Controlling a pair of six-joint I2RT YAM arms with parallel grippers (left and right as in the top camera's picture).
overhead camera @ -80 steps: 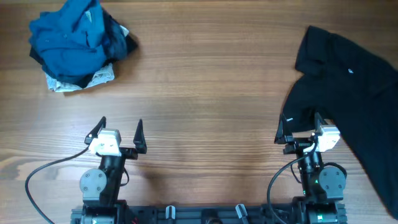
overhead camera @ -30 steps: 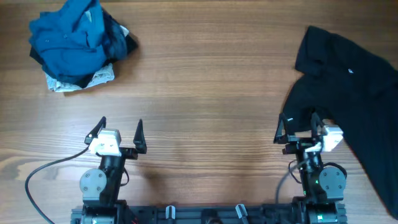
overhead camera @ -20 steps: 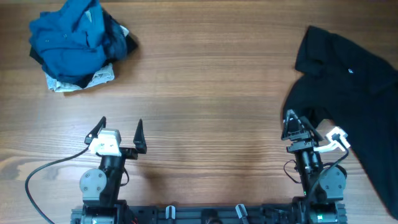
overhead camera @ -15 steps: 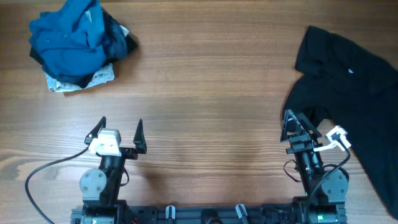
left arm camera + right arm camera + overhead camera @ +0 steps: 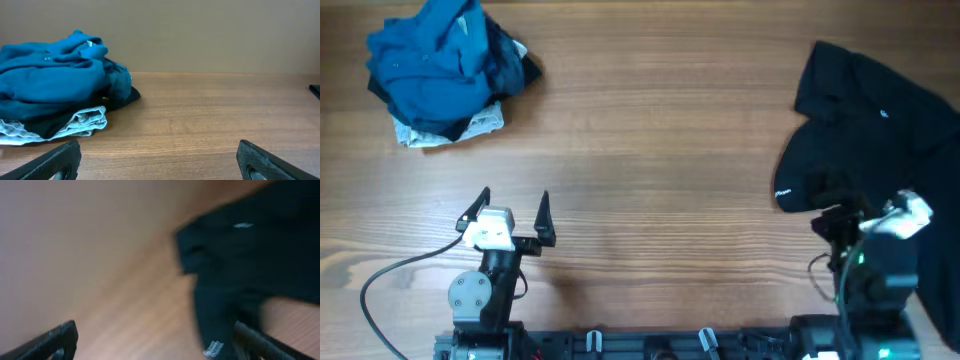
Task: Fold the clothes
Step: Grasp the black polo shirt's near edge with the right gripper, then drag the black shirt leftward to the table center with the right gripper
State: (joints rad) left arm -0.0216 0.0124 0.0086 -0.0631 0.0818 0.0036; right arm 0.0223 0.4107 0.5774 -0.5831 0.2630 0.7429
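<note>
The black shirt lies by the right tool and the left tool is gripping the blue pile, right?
No. The left tool is open and empty, apart from the blue pile, as the overhead view shows. The black shirt does lie by the right tool.

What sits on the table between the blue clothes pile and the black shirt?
Nothing. In the overhead view, only bare wooden table separates the blue pile from the black shirt.

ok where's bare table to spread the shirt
Bare: the wide middle of the table, between the blue clothes pile far left and the black shirt right. Crowded: the right side, and the far left corner.
</note>
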